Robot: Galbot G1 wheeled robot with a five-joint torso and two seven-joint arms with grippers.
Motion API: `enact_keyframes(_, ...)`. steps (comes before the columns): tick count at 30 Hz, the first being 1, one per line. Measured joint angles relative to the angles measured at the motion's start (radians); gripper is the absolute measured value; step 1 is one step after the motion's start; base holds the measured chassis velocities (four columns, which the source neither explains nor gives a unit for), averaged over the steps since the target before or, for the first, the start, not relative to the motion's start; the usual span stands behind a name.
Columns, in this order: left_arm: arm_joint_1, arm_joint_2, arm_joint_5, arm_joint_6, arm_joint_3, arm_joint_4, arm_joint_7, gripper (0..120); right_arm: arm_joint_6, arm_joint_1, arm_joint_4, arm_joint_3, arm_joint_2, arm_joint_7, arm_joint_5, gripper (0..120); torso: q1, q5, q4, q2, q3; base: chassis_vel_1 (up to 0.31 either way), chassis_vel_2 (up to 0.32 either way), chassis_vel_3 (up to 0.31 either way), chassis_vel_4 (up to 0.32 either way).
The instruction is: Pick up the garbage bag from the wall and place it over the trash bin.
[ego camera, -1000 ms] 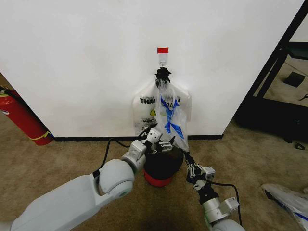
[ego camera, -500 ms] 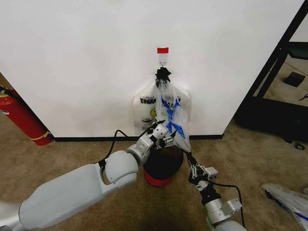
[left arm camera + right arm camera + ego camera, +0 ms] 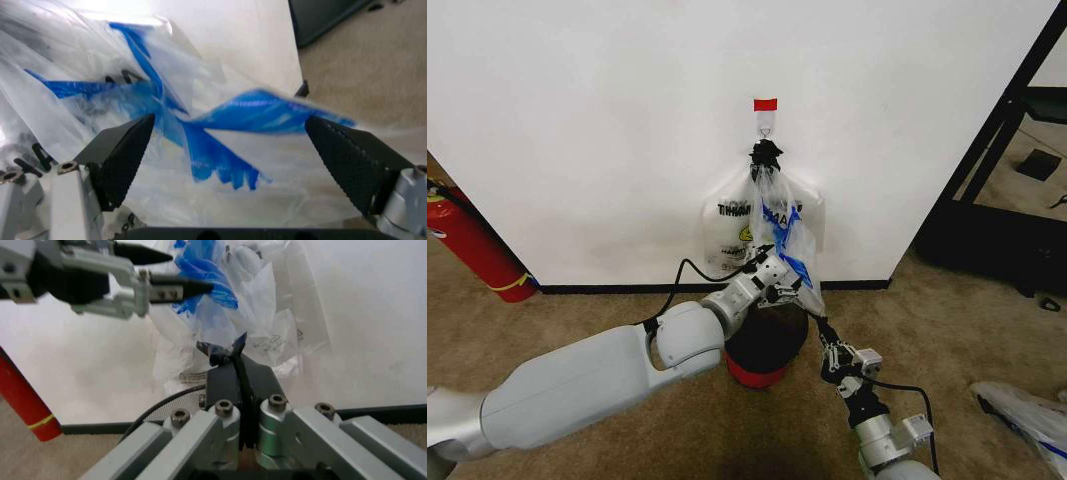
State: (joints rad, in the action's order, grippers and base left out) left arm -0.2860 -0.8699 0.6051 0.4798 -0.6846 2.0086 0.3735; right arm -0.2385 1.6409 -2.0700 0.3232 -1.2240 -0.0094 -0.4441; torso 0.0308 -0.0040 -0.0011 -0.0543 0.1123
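Brown carpet [image 3: 577, 310] runs up to a plain white wall [image 3: 577, 130]. Nearest, just right of the trash bin [image 3: 765, 350], the right gripper [image 3: 830, 345] has its jaws pressed together on the lower corner of the garbage bag [image 3: 785, 245], judging by the right wrist view, where a pinch of plastic sits between them. Above the bin, the left gripper [image 3: 775, 285] has slid forward from the bin's rim over the last second, and its jaws now stand spread on either side of the bag's blue-printed lower part [image 3: 220, 125]. The bag hangs above the bin from the hook [image 3: 765, 128] under the red tape [image 3: 765, 104]. A second grip looks imminent; lifting off has yet to happen.
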Motion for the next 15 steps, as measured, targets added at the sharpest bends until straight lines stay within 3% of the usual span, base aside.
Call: enact_keyframes(15,0.081,-0.01,0.006,0.055,-0.086,-0.021,0.014,88,-0.003,0.008,-0.011,0.008,-0.003,-0.003,-0.005,0,0.0,0.0,0.0001,0.0,0.0,0.0,0.0,0.0,0.0)
